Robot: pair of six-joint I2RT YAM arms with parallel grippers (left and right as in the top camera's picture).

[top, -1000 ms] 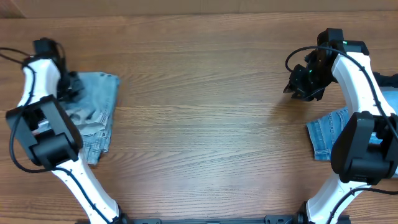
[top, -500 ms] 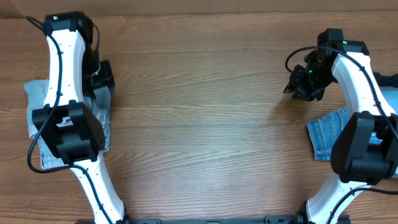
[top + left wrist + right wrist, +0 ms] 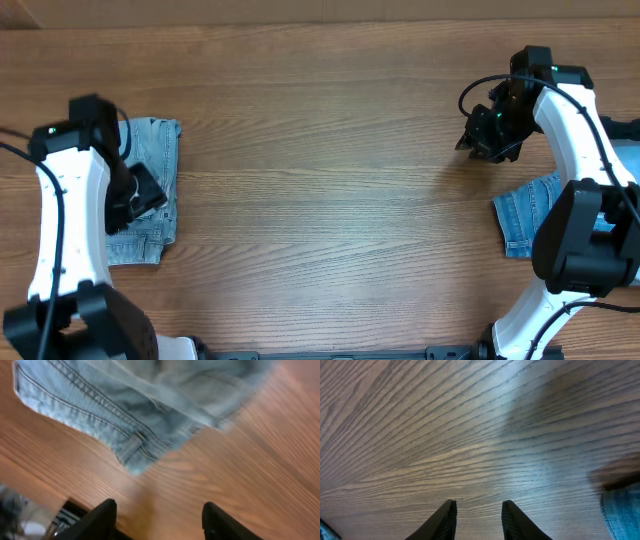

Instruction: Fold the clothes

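Wooden table (image 3: 320, 200), denim shorts (image 3: 125, 410) just beyond wide, empty left fingers (image 3: 97, 520), right fingers (image 3: 445, 520) narrowly parted, empty

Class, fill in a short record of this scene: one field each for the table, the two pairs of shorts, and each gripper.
table: brown wood grain
left shorts: pale denim, rumpled and unevenly folded over, partly under the left arm
right shorts: blue denim at the right edge, partly hidden by the right arm
left gripper: open, empty, beside the left shorts
right gripper: open, empty, over wood
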